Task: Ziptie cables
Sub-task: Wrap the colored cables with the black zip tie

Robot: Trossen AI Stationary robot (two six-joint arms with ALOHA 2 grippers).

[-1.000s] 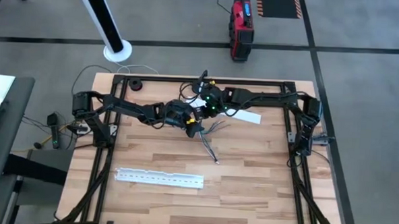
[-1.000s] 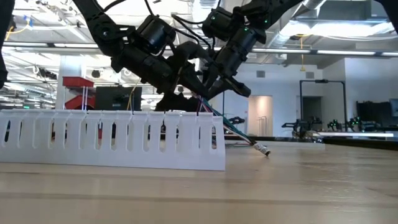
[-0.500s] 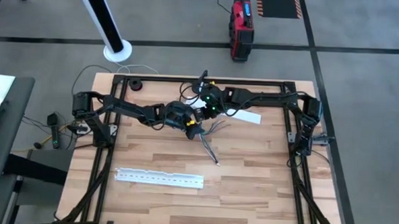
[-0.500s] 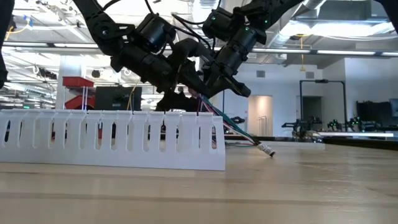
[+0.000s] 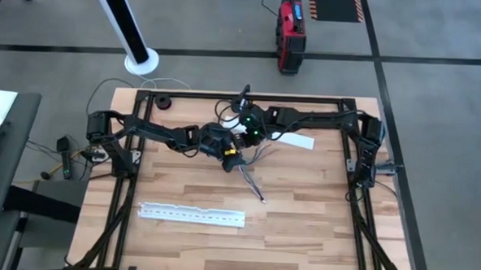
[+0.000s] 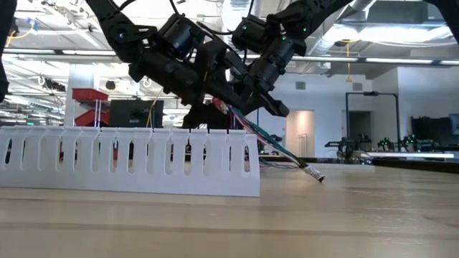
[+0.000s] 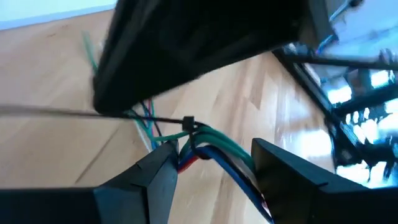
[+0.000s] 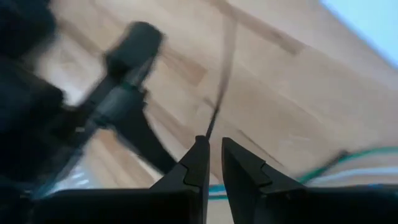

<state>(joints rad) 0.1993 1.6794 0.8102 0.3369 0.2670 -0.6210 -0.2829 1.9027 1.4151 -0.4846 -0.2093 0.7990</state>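
Both dark claws bunched up together above the middle of the light wooden-plank table (image 5: 301, 227), toward its back edge. Left claw (image 7: 214, 163) spread a bit, with the bundle of thin green, blue and red cables (image 7: 208, 146) running between its fingers; a thin black zip tie (image 7: 188, 123) looped round that bundle just in front of the fingers, its tail stretching off as a straight dark line. Can't tell if the fingers actually press on the cables or just straddle them. Right claw (image 8: 213, 158) nearly pressed together, pinching the thin dark tail of the tie at its tips.

From the low camera, the cables (image 6: 276, 147) hanging down at a slant from the two claws, lifted off the table, the tip with a small pale connector (image 6: 316, 175) just about at the wood. Seen from above, the cables (image 5: 251, 178) trailing away from the claws toward the long white slotted plastic strip (image 5: 192, 216), which lies flat nearer the front edge, well apart from them. Another flat white piece (image 5: 299, 141) lying just beside the right arm.
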